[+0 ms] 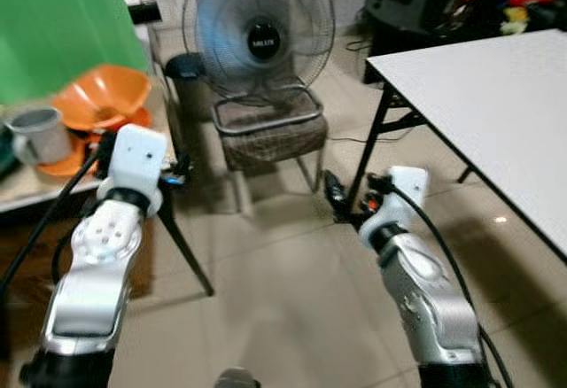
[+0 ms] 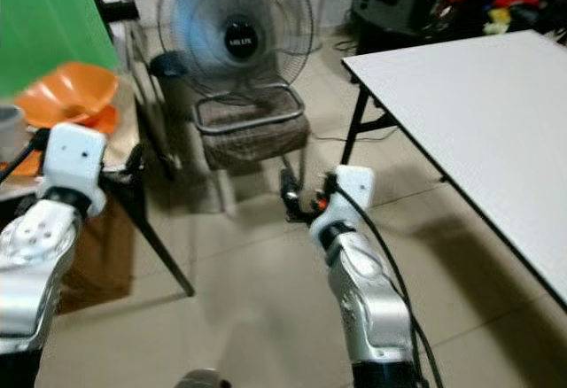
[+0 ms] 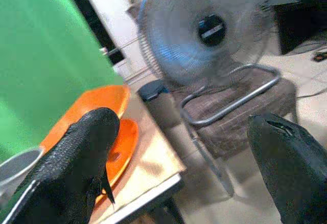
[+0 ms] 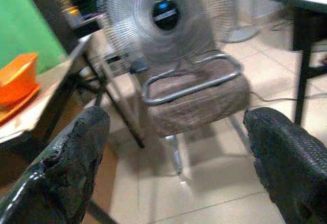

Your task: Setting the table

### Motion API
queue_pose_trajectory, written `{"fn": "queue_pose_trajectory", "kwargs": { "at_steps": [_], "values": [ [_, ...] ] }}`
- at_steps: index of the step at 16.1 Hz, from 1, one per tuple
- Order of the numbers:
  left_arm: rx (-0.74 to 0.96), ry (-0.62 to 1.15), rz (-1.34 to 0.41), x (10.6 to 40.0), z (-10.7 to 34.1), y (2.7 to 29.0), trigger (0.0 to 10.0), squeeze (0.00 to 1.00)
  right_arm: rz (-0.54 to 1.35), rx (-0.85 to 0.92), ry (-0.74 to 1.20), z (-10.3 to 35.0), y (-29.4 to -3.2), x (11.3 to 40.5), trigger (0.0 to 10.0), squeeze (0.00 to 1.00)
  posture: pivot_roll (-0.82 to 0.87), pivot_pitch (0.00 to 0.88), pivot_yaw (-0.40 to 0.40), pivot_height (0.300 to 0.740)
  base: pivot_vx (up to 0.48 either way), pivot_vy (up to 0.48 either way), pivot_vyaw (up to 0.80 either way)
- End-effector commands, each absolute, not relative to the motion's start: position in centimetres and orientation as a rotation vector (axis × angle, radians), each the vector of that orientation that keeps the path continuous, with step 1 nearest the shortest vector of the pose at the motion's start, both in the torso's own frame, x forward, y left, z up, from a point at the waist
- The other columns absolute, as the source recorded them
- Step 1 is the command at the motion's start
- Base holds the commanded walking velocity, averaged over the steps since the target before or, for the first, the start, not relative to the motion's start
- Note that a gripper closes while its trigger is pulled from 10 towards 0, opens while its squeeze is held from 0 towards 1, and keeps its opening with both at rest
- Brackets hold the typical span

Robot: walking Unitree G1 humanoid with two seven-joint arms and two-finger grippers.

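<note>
Left eye view: the white table (image 1: pixel 496 113) on the robot's right is bare as far as it shows, so nothing looks laid yet; I judge the task barely begun, with all carrying still ahead. The tableware sits on the side table (image 1: pixel 53 189) at the robot's left, near its front edge: an orange bowl (image 1: pixel 102 96) stacked over an orange plate (image 1: pixel 71 153), and a grey mug (image 1: pixel 40 133) just beside them toward the left. The bowl's inside is hard to read, something small and dark may lie in it; what the mug holds cannot be told. The left gripper (image 1: pixel 177 174) hangs just off that table's right corner, holding nothing. The right gripper (image 1: pixel 338 200) hovers over the floor between a chair (image 1: pixel 270 131) carrying a fan (image 1: pixel 257 34) and the white table's leg. Right eye view: same layout, bowl on plate at the side table's edge. Left wrist view: both black fingers (image 3: pixel 76 162) spread wide apart, nothing between them; bowl, plate and mug rim lie ahead near the table corner. Right wrist view: fingers (image 4: pixel 71 157) likewise parted and empty, aimed at the chair and fan.
</note>
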State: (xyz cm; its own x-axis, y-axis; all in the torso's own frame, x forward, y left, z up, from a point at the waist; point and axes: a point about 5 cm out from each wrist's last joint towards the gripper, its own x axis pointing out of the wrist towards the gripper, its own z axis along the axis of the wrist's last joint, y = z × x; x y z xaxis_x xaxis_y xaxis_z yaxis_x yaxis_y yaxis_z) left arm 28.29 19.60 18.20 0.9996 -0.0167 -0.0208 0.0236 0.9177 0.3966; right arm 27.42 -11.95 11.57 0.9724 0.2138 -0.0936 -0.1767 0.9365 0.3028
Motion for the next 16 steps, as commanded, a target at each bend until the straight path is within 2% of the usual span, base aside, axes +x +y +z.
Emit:
{"fn": "queue_pose_trajectory", "kwargs": {
  "at_steps": [1,2,6,7,11,12,13,16],
  "values": [
    [0.391,0.039,-0.054,28.6,17.8,19.2,10.0,0.0,0.171,0.301,0.083,12.3,-12.6,27.4,10.0,0.0,0.14,0.0,0.085,0.74,0.0,0.0,0.0],
    [0.364,0.038,-0.073,29.0,17.7,18.7,10.0,0.0,0.178,0.233,0.082,12.2,-13.0,27.0,10.0,0.0,0.13,0.0,0.091,0.74,0.0,0.0,0.0],
    [0.327,0.046,-0.064,28.6,17.4,18.7,10.0,0.0,0.238,0.207,0.102,12.2,-12.3,27.1,10.0,0.0,0.12,0.0,0.085,0.74,0.0,0.0,0.8],
    [0.329,0.045,-0.061,28.3,17.3,18.7,10.0,0.0,0.246,0.213,0.108,12.1,-12.2,27.2,10.0,0.0,0.14,0.0,0.041,0.74,0.0,0.0,0.8],
    [0.358,0.034,-0.041,27.6,17.6,19.1,10.0,0.0,0.3,0.209,0.122,11.8,-11.4,27.8,10.0,0.0,0.14,0.0,0.041,0.74,0.06,0.0,0.8],
    [0.362,0.031,-0.037,27.4,17.7,19.4,10.0,0.0,0.309,0.212,0.12,11.9,-11.0,27.8,10.0,0.0,0.19,0.0,-0.002,0.74,0.255,0.0,0.8],
    [0.361,0.031,-0.036,27.3,17.8,19.4,10.0,0.0,0.312,0.211,0.119,12.0,-10.8,27.8,10.0,0.0,0.19,0.0,-0.005,0.74,0.27,0.0,0.8],
    [0.356,0.032,-0.035,27.0,17.7,19.4,10.0,0.0,0.324,0.214,0.111,12.1,-10.5,27.8,10.0,0.0,0.19,0.0,-0.012,0.74,0.299,0.0,0.0]
  ]
}}
